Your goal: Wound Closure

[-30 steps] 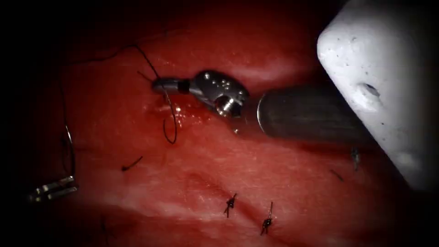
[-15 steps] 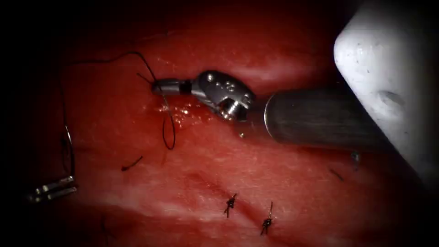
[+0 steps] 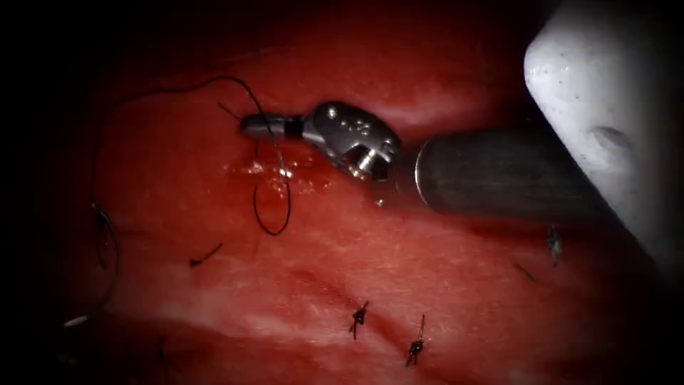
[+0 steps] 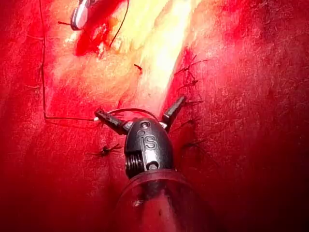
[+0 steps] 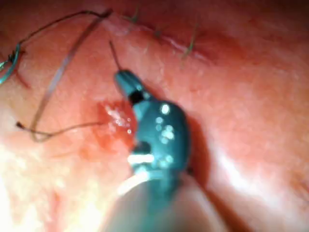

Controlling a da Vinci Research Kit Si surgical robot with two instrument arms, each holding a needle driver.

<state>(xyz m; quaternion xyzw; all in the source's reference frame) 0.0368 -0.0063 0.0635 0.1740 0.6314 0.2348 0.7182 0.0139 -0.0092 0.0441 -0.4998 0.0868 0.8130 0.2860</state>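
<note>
The right gripper is clenched on the thread, so a loop hangs over the tissue. The left gripper is spread wide, grasping nothing, though the needle lies across it.

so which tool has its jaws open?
The left arm's tool: jaws spread wide, nothing clearly gripped. The right arm's tool is shut on the thread above the tissue. The needle lies across the left tool.
</note>
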